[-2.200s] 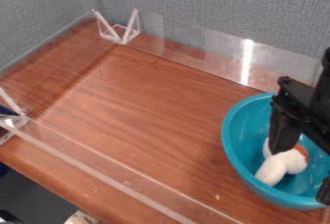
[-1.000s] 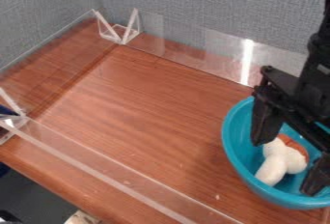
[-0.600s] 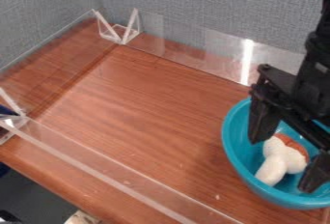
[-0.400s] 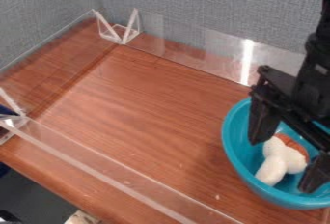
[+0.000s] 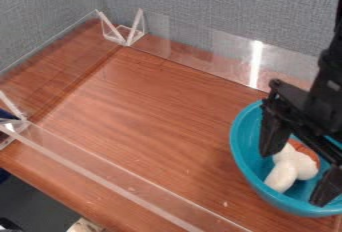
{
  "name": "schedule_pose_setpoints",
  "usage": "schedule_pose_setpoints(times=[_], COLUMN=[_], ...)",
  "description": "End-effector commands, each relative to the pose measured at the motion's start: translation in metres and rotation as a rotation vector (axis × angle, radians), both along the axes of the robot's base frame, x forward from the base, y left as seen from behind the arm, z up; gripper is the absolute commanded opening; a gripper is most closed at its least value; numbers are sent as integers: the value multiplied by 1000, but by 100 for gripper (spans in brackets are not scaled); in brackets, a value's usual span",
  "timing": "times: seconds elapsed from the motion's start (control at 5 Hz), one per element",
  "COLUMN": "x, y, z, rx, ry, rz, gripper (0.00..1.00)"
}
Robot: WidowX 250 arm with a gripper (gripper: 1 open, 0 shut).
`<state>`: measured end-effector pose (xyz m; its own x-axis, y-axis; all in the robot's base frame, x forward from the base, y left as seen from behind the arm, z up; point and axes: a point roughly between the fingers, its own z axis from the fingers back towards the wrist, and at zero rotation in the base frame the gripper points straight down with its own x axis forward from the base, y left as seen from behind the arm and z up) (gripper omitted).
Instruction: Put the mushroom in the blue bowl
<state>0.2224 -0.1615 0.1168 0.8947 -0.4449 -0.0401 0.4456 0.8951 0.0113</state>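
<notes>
Mushroom sat in the bowl, gripper spread wide over it.

I saw the mushroom (image 5: 291, 166) lying on its side inside the blue bowl (image 5: 249, 143) at the right edge of the wooden table (image 5: 127, 101), cream stem toward the near wall, red-orange cap toward the right. My gripper (image 5: 299, 154) pointed straight down into the bowl with its black fingers (image 5: 274, 134) wide apart, one left of the mushroom, the other at the right edge of view. Nothing was pinched between them; the mushroom lay loose in the gap. I couldn't tell if the fingertips touched the bowl floor. A low clear plastic fence (image 5: 201, 48) ran round the table, with a grey wall (image 5: 214, 4) behind it.
</notes>
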Motion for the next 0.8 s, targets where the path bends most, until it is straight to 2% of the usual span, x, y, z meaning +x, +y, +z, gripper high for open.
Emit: schedule_pose_setpoints(times=[0.0, 0.6], x=[4, 11], y=[1, 4], z=[4, 7], rx=[-16, -18], ry=[-23, -28], rz=[13, 44], gripper=[100, 100])
